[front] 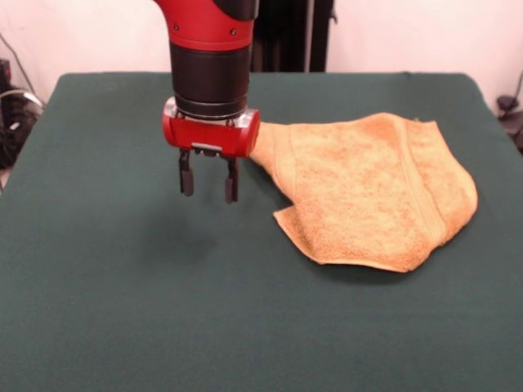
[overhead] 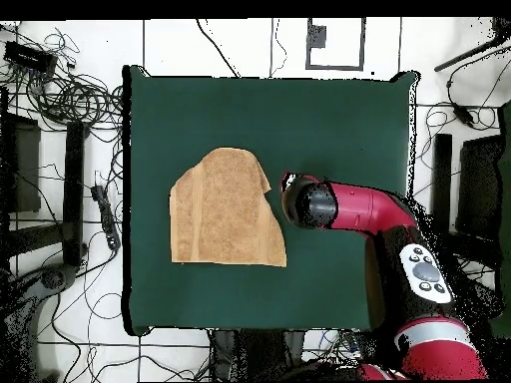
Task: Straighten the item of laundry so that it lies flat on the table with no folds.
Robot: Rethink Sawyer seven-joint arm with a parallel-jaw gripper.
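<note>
Gripper [front: 209, 181] fingers hang spread apart, pointing straight down, holding nothing, raised above the desk [front: 122, 310] with a faint shadow on the green cloth below them. They belong to a red and black robot arm [overhead: 369, 209] that comes down from above in the front view; from overhead, the arm reaches in over the desk's edge and ends just beside the towel.

A mustard-orange terry towel [front: 368, 192] lies on the dark green desk, just to the side of the gripper and not touched by it. The towel is not flat. One part is folded over the rest, so its outline is uneven: rounded on one side, with a pointed corner sticking out to the left in the front view. A woven band runs across it near a hemmed end. In the overhead view the towel [overhead: 225, 209] sits left of the desk's middle, well inside the desk's [overhead: 339, 110] edges.

Loose cables [overhead: 70, 95] lie on the pale tiled floor around the desk.
</note>
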